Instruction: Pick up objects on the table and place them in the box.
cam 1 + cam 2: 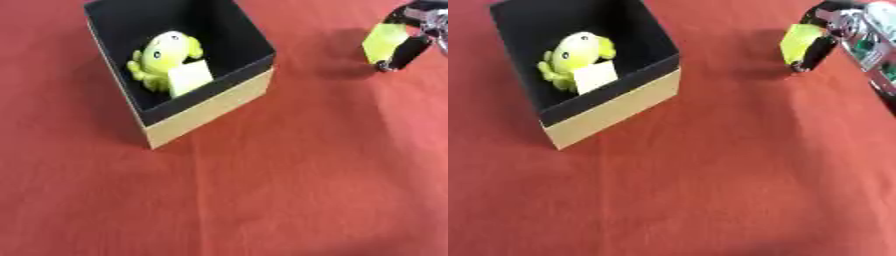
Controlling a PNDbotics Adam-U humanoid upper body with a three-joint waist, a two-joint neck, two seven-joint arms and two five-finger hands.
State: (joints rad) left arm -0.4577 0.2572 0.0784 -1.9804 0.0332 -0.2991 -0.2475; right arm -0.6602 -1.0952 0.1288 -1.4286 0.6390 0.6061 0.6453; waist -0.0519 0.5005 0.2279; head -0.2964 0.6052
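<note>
Right hand (820,37) at the upper right edge, black fingers curled round a yellow-green piece (383,42), pinching it. Held above the red worktop (289,190), with a dark shadow on the cloth just to the hand's left. Piece flat-faced and pale yellow-green, partly hidden by the fingers (409,50); exact shape hard to tell. Silver wrist and some green parts visible behind the hand in the right eye view.

Well to the hand's left, near the upper left corner: a box (210,107), open at the top, black inside, tan outside, standing askew on the worktop. Inside it, a yellow toy (162,55) with dark eye dots, lying toward the box's left wall. Against the toy, on the side nearer the camera, a pale yellow block (189,76), tilted and touching the toy. Both clearly inside the box, below its rim.

Hand and box well apart, with bare red cloth between them. Held piece not over the box, but off to its right and slightly farther from the camera than the box's near corner.

Left hand nowhere in either view.
</note>
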